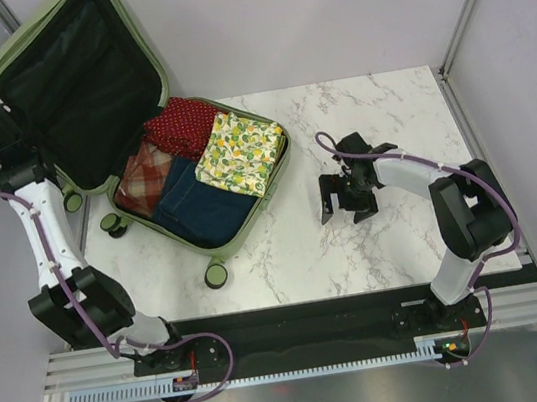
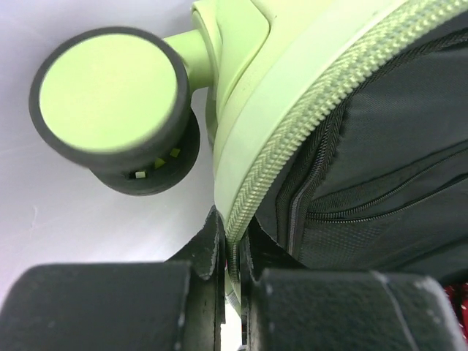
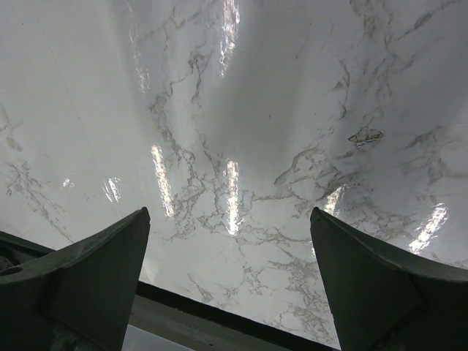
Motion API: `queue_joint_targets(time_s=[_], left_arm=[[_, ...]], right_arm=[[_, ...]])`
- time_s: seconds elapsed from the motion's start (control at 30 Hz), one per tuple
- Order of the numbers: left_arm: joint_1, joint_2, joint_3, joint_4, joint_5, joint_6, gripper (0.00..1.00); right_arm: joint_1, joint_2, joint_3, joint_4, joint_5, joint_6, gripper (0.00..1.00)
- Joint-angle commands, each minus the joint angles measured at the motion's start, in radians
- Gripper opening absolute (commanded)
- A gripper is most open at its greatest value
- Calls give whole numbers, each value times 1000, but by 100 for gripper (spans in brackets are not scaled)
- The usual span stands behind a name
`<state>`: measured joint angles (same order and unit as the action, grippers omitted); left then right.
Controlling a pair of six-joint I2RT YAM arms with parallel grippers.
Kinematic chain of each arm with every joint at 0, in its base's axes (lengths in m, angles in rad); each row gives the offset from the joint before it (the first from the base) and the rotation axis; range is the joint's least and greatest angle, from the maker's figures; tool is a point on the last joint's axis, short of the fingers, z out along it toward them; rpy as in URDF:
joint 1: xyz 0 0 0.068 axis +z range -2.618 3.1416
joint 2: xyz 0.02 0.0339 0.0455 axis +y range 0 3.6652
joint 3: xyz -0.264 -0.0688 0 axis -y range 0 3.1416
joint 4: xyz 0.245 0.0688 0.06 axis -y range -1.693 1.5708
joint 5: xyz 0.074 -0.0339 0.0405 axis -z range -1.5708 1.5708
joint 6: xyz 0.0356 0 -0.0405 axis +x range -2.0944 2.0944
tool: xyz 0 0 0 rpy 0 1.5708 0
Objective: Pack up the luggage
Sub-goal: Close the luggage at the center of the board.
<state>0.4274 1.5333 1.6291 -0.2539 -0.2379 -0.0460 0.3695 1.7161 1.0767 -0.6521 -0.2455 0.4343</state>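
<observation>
On the marble table (image 1: pixel 385 234), a pale green suitcase (image 1: pixel 70 89) lies open at the far left. One half is tilted up and the other is filled with four folded clothes (image 1: pixel 204 162): red dotted, plaid, denim and lemon print. My left gripper (image 2: pixel 230 248) is clamped on the zipper (image 2: pixel 292 153) edge of the raised half, just beside a green caster wheel (image 2: pixel 106 88). My right gripper (image 1: pixel 344 200) hangs over the marble, well to the suitcase's right, its jaws spread wide.
</observation>
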Motion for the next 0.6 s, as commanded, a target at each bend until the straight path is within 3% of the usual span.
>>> queue_joint_targets(time_s=[0.0, 0.37, 0.57], left_arm=[[-16, -82, -86, 65, 149, 34, 2], [-84, -329, -379, 99, 200, 26, 2], [-249, -559, -538, -7, 215, 17, 2]], right_arm=[[3, 0, 35, -6, 14, 7, 98], [5, -36, 20, -7, 18, -6, 98], [5, -85, -6, 0, 28, -9, 98]])
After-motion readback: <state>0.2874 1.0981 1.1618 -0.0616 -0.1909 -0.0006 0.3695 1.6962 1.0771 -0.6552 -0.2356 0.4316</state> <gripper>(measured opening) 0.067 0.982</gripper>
